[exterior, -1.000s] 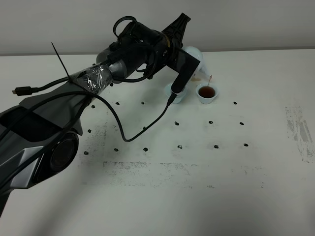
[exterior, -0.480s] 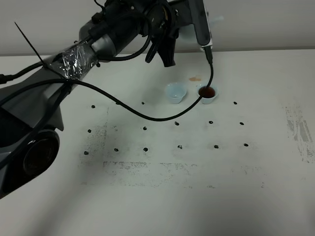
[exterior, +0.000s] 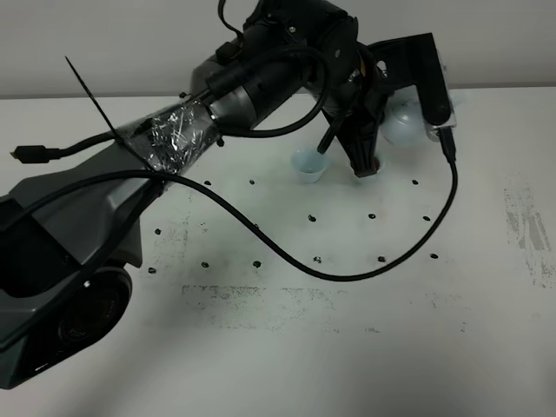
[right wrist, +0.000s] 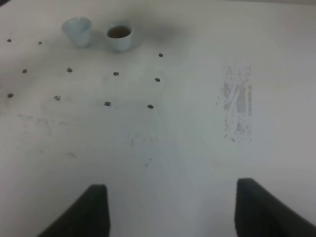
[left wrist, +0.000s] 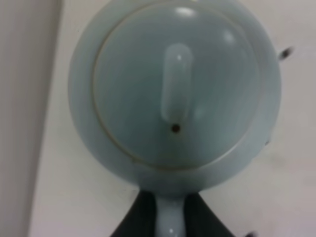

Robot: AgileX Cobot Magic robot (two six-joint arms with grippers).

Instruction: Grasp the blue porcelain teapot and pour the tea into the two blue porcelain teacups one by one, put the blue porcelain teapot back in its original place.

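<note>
The blue porcelain teapot fills the left wrist view from above, lid and knob toward the camera. My left gripper is shut on its loop handle. In the high view the teapot hangs behind the left gripper, above and to the right of the cups. One teacup stands empty; the other is hidden there behind the dark fingers. The right wrist view shows both: the empty teacup and the teacup holding brown tea. My right gripper is open, far from them.
The white table carries a grid of black dots and a scuffed grey patch at the right. A black cable loops from the left arm over the table in front of the cups.
The left arm has lifted the teapot up from the cups and swung it to the right; it now hangs right of and above them. The cable loop trailed along.
</note>
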